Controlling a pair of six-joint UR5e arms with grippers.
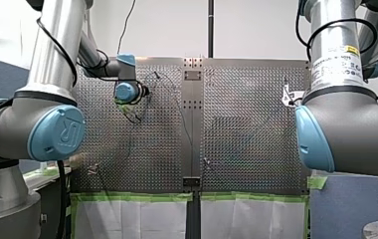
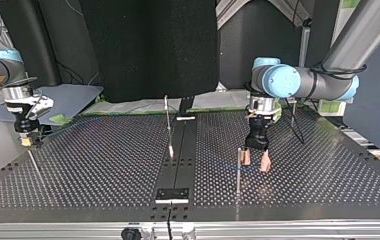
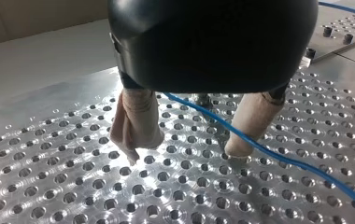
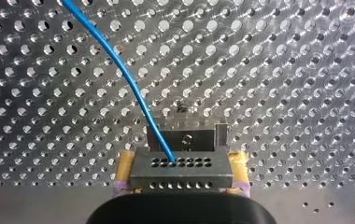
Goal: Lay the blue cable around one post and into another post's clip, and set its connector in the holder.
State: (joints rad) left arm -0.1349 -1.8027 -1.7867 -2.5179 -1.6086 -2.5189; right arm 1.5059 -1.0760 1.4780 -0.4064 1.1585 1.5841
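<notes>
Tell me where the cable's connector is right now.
In the right wrist view the connector is clamped between the yellow pads of my right gripper, with the metal holder directly ahead of it. That places it near the top view's left edge.

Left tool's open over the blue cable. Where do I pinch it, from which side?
Take the straight stretch of blue cable between the left tool's pads, coming from above, jaws across it: it's thin and runs low over the table.
</notes>
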